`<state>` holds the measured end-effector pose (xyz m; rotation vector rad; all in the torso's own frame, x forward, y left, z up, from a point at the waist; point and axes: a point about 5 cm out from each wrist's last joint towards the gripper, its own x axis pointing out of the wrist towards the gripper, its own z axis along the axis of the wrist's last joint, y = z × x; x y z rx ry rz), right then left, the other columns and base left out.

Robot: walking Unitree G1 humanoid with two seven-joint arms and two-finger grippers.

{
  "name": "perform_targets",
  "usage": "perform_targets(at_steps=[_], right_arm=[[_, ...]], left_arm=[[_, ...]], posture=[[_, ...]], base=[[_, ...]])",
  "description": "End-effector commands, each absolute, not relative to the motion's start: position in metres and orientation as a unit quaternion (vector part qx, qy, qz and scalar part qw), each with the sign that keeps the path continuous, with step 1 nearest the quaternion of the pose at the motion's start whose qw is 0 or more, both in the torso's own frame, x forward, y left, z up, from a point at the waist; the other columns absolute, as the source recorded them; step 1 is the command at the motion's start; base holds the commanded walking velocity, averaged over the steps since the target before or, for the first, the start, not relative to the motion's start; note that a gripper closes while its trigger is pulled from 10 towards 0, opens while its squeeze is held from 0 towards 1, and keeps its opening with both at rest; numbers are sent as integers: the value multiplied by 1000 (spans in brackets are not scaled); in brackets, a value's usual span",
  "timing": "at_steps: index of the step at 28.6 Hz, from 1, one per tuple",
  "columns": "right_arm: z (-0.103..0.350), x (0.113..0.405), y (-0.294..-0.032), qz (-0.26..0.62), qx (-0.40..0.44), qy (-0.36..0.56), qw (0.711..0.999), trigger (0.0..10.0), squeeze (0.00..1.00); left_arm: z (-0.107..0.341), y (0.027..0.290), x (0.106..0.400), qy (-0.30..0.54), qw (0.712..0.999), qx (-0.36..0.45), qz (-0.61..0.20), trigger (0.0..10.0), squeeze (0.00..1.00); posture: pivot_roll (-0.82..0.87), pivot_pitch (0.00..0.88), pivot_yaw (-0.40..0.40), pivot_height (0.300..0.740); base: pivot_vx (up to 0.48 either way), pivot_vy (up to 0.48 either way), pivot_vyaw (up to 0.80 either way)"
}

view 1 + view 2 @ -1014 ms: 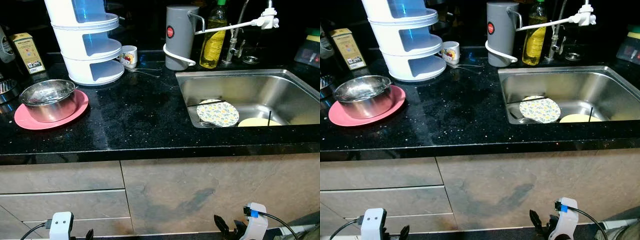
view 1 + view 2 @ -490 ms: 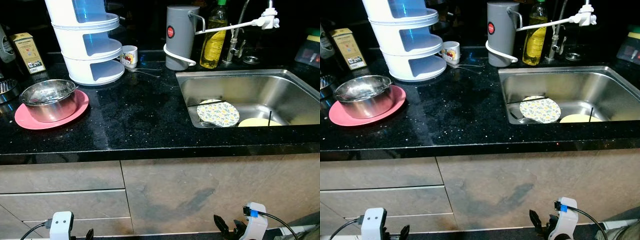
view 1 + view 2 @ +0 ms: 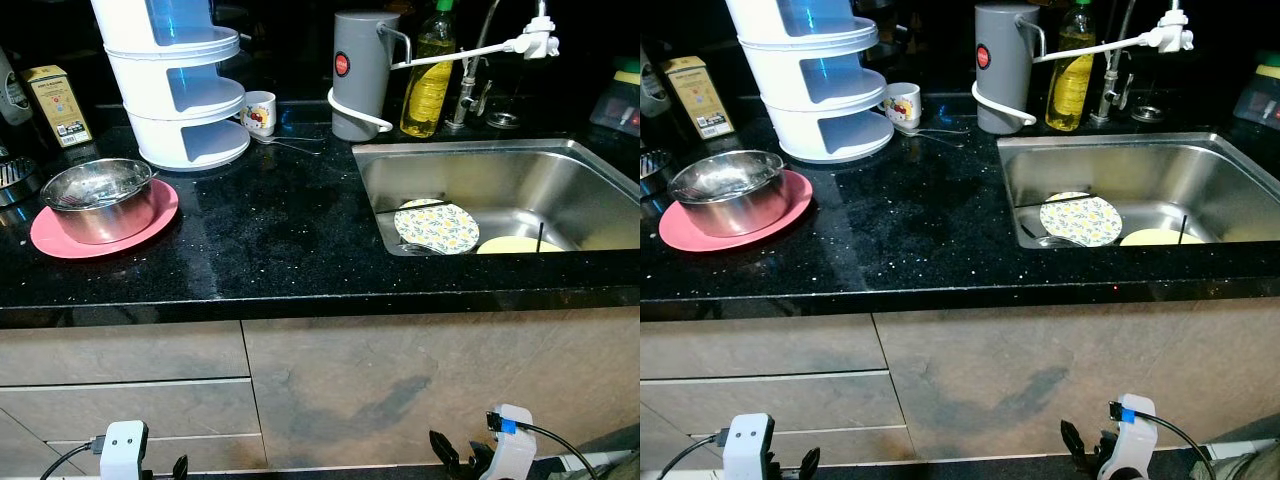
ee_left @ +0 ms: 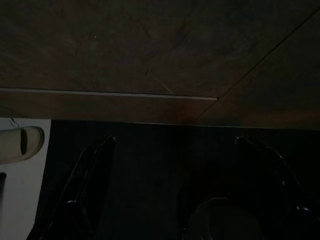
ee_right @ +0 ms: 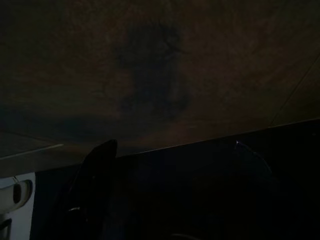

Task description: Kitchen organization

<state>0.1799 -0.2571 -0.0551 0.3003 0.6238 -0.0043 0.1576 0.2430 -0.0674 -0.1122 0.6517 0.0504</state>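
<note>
A steel bowl (image 3: 97,197) sits on a pink plate (image 3: 160,215) at the left of the black counter (image 3: 270,230). In the steel sink (image 3: 560,165) on the right lie a floral plate (image 3: 436,226) and a yellow plate (image 3: 510,244). Both arms hang idle below the counter, in front of the cabinet fronts. The left gripper (image 4: 173,140) is open with nothing between its fingers. The right gripper (image 5: 173,145) is open too and holds nothing.
Along the counter's back stand a white tiered container (image 3: 175,85), a small mug (image 3: 259,112) with a spoon (image 3: 290,143) beside it, a grey jug (image 3: 357,75), an oil bottle (image 3: 428,75) and a yellow box (image 3: 57,105). Drawers (image 3: 120,380) lie below.
</note>
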Motion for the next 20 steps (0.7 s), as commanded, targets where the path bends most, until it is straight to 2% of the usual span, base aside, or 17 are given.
perform_targets(at_steps=[1,20], right_arm=[[-56,181,-253,9,152,312,938,10000,0],[-57,182,-253,4,152,320,935,10000,0]], left_arm=[[-68,244,156,324,944,-51,22,10000,0],[-68,242,158,326,944,-52,22,10000,0]], posture=[[65,0,-14,740],[64,0,-17,740]], base=[[0,0,0],[0,0,0]])
